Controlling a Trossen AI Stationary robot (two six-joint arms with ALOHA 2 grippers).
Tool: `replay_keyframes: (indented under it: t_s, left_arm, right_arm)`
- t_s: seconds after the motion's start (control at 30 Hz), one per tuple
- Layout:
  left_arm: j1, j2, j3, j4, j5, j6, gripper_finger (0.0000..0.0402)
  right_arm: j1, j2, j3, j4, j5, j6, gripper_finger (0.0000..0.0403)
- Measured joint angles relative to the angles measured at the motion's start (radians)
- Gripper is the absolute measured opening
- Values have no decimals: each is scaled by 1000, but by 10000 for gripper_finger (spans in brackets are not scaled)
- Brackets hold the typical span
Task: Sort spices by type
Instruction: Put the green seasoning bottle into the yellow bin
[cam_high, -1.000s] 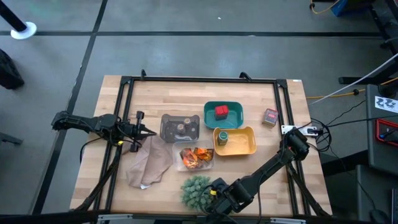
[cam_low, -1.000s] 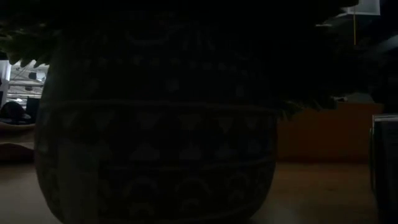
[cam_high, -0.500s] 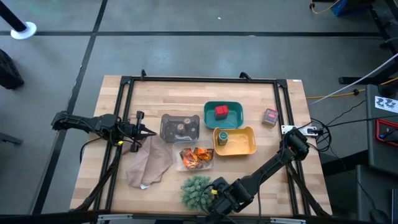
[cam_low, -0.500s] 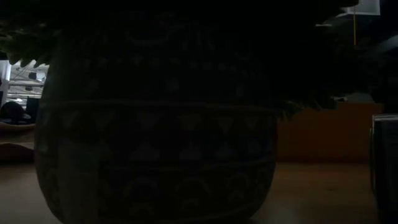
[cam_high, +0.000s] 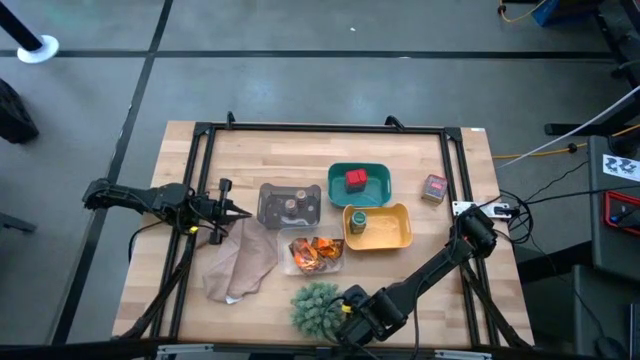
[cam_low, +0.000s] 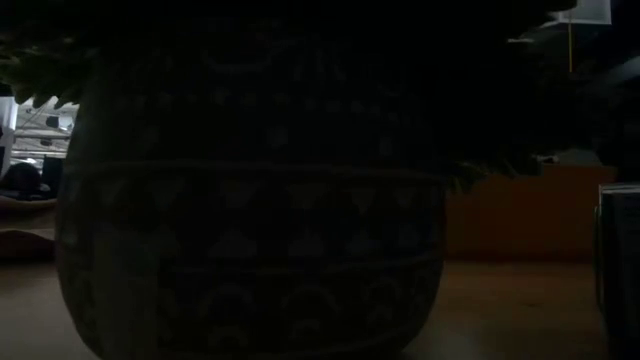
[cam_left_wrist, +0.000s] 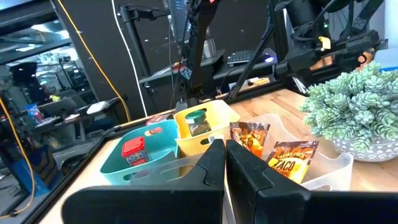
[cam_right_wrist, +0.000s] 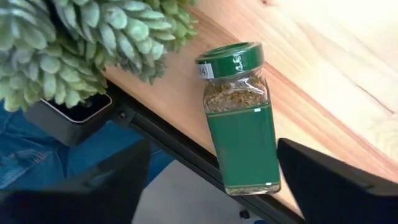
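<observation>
Right wrist view: right hand (cam_right_wrist: 211, 186) spread around green jar (cam_right_wrist: 239, 118)

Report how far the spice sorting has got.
Done: two tiny brown-topped jars in the grey tray, two shiny orange sachets in the clear tray, one red cube tub in the teal tray, one green jar in the yellow tray. Not yet in hand: second green jar at the right tool, by the plant. Left: the other red tub beside the trays. Left tool waits.
</observation>
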Motion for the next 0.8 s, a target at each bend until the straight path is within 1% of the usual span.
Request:
replay_keyframes:
  t_s: [0.1,0.17,0.4,0.8]
  left_arm:
    - [0,0,0,0,0,6,0]
    - [0,0,0,0,0,7,0]
    - [0,0,0,0,1,8,0]
    - [0,0,0,-1,1,5,0]
  right_arm:
    - [0,13,0,-1,0,-32,383]
    - [0,26,0,-4,0,-44,395]
    - [0,46,0,-19,12,-78,378]
    - [0,106,0,-51,17,-79,376]
